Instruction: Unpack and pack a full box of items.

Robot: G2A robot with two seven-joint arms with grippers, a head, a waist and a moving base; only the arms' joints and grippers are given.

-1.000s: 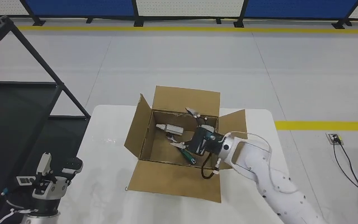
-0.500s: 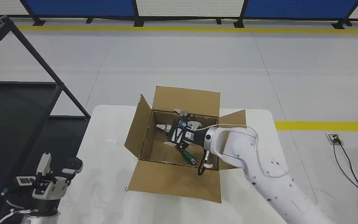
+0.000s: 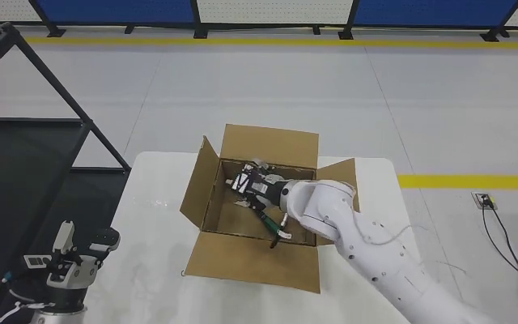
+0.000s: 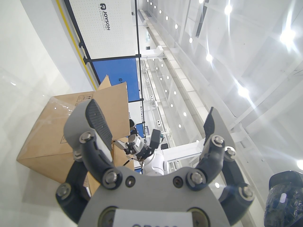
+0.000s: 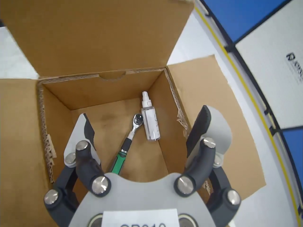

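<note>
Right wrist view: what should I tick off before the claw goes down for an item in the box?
1. Right claw open and empty: ok.
2. It sits over the cardboard box opening, flaps folded out: ok.
3. Spray bottle lying flat on the box floor, nothing on top: ok.
4. Ratchet wrench beside the bottle; whether they touch: cannot tell.
5. Left claw open, away from the box: ok.

You see a white table (image 3: 154, 235). A black rack (image 3: 40, 146) stands left of it. Far off, a yellow line (image 3: 243, 40) passes blue panels (image 3: 113, 10).
</note>
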